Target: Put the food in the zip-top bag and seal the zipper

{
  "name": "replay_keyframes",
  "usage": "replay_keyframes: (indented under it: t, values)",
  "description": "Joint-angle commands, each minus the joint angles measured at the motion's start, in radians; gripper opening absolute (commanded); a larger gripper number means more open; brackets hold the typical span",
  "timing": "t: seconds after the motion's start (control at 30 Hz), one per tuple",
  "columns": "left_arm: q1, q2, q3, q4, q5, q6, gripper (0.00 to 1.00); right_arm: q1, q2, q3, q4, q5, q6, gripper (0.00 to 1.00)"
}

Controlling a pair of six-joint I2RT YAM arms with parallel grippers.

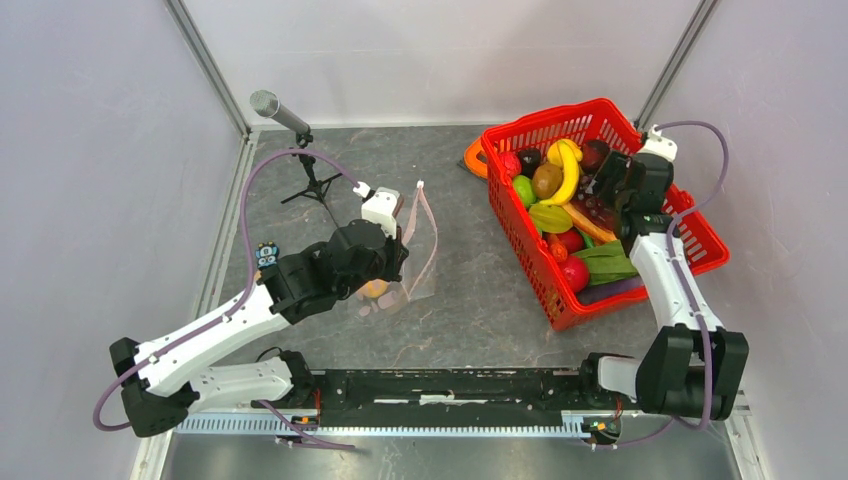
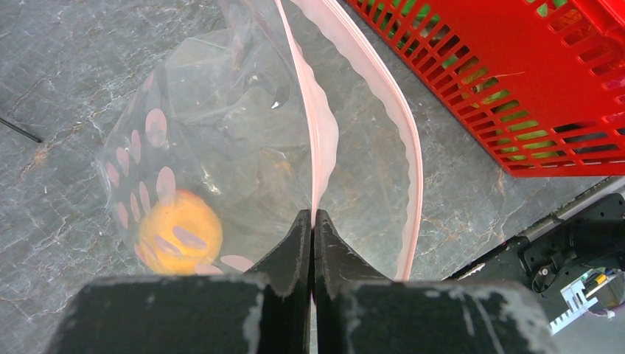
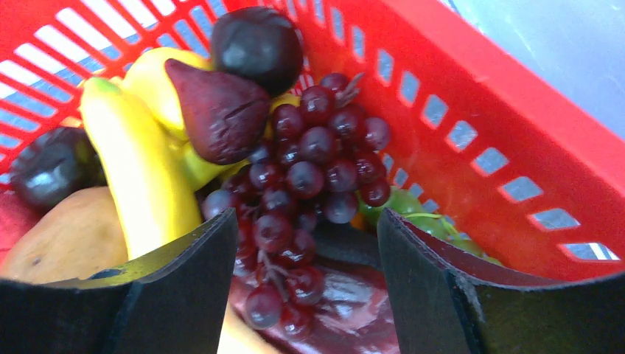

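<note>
- Top view: the left tool is pressed together on the pale-pink zipper strip of the clear dotted plastic zip-top bag. The bag stands left of centre on the grey stone-patterned surface with its mouth held open. 1 round orange toy fruit sits in its bottom. The right tool is down inside the red plastic mesh basket at the far right, well apart from the bag (so the right arm is the nearer one to the remaining food).
- Left wrist view: the left tool pinches 1 lip of the zipper strip. The other lip bows away toward the basket, leaving a gap, with bare surface between bag and basket.
- Right wrist view: the right tool is spread and straddles the bunch of purple plastic toy grapes without pinching it. The bunch's long axis runs roughly along the tool's reach. A yellow toy banana crowds the left finger and the basket wall is near the right, so room to close looks tight.
</note>
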Motion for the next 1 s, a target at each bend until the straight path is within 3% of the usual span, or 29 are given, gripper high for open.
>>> replay_keyframes:
  t: [0.0, 0.17, 0.3, 0.4, 0.57, 0.63, 0.67, 0.8, 0.83, 0.87, 0.97]
  values:
    - [0.004, 0.006, 0.003, 0.035, 0.004, 0.009, 0.02, -0.038, 0.019, 0.039, 0.033, -0.001, 0.045, 0.75]
    - [0.003, 0.002, -0.005, 0.038, 0.000, 0.012, 0.03, -0.046, 0.069, 0.004, 0.064, -0.150, 0.047, 0.75]
    - [0.003, 0.002, -0.011, 0.041, -0.003, 0.011, 0.03, -0.044, 0.117, 0.002, 0.034, -0.257, 0.002, 0.84]
    - [0.004, 0.003, -0.013, 0.042, 0.002, 0.011, 0.03, -0.042, 0.138, -0.010, 0.022, -0.233, -0.021, 0.84]
    - [0.003, 0.003, -0.016, 0.044, 0.000, 0.015, 0.03, -0.042, 0.174, 0.009, 0.003, -0.249, -0.048, 0.59]
    - [0.003, 0.002, -0.017, 0.043, -0.001, 0.016, 0.03, -0.042, 0.147, 0.006, 0.024, -0.271, -0.041, 0.38]
    - [0.003, 0.001, -0.018, 0.043, -0.003, 0.015, 0.03, -0.041, 0.119, -0.006, 0.047, -0.273, -0.033, 0.34]
    - [0.005, -0.006, -0.024, 0.043, -0.006, 0.015, 0.03, -0.042, -0.011, -0.037, 0.107, -0.240, -0.026, 0.27]
    - [0.004, -0.005, -0.025, 0.043, -0.007, 0.015, 0.03, -0.042, -0.045, -0.043, 0.119, -0.229, -0.032, 0.14]
    - [0.004, -0.007, -0.026, 0.043, -0.007, 0.015, 0.03, -0.042, -0.074, -0.051, 0.120, -0.224, -0.037, 0.08]
    - [0.005, -0.005, -0.026, 0.046, -0.006, 0.014, 0.03, -0.042, -0.143, -0.056, 0.120, -0.214, -0.047, 0.09]
